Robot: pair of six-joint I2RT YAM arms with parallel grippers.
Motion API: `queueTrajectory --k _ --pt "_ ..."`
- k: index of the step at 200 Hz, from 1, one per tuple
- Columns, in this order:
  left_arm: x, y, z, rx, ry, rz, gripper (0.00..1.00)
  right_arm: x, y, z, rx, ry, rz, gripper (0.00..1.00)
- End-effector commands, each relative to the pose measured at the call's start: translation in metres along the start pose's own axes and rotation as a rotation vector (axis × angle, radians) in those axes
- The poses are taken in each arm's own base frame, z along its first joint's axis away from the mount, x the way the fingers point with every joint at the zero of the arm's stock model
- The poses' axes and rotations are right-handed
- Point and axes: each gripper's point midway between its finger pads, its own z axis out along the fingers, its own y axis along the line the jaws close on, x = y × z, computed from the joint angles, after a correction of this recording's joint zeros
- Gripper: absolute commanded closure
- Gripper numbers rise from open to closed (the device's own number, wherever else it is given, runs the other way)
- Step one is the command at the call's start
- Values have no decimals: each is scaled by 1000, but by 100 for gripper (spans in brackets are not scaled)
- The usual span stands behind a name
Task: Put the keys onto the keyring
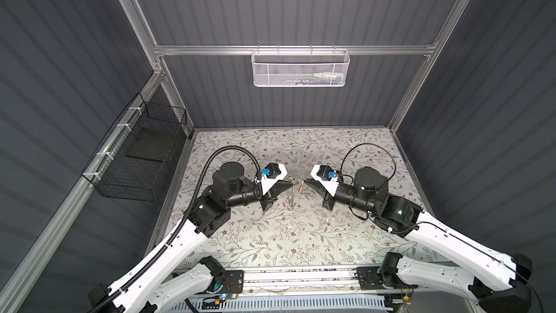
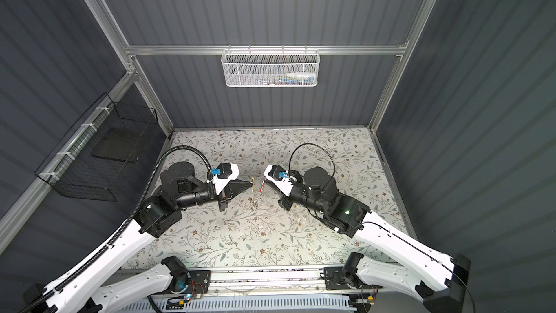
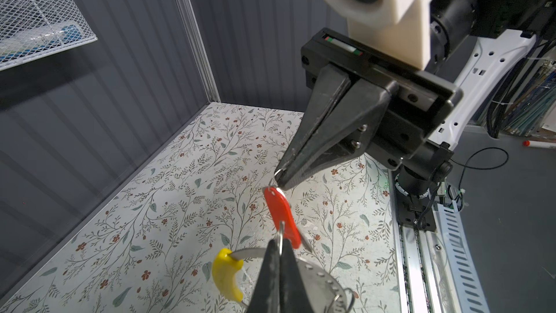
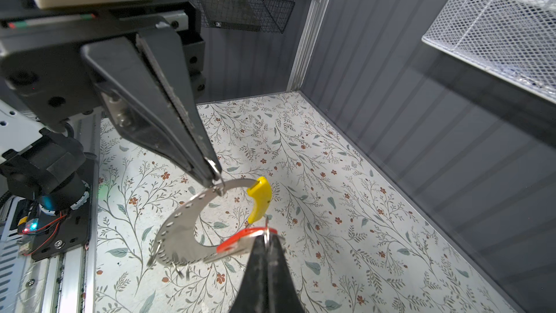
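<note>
**Both grippers loaded, tag and hoop side by side over mid-table**

Left gripper [image 4: 214,173]: jaws pinched fully together on a small wire loop at the upper edge of the keyring [image 4: 177,233]. The hoop hangs from that pinch. It is a flat grey band with a row of holes. Its yellow section [image 4: 260,198] sits just along the rim from the pinch. A few small wire rings [image 4: 180,269] dangle from the lowest holes.

Right gripper [image 3: 279,176]: jaws likewise closed tight, nipping the little split ring of the keys [image 3: 281,218]. The red tag hangs below the tips, and a sliver of silvery metal shows behind it.

In both top views I see the two grippers nearly tip to tip over the middle of the floral table [image 1: 270,236]. The keyring hangs edge-on on the left and the keys hang just beside it on the right, with a narrow gap between them.

From the right wrist, the tag overlaps the open end of the hoop under the yellow piece. I cannot tell from there whether they touch. The hoop's lowest edge clears the table.
</note>
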Motion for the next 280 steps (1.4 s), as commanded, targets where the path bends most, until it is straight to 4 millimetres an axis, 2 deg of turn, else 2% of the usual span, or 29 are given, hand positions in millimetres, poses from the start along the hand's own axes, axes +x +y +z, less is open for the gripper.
queueTrajectory --k 1,94,280 --pt "-5 0 1 5 -8 1 100 -5 7 0 -38 -30 -21 100" --pt "-5 -3 0 14 -18 -1 100 -7 21 9 -67 -19 -45 100" --pt "-7 -4 -1 14 -25 1 100 -5 10 10 3 -20 -30 100"
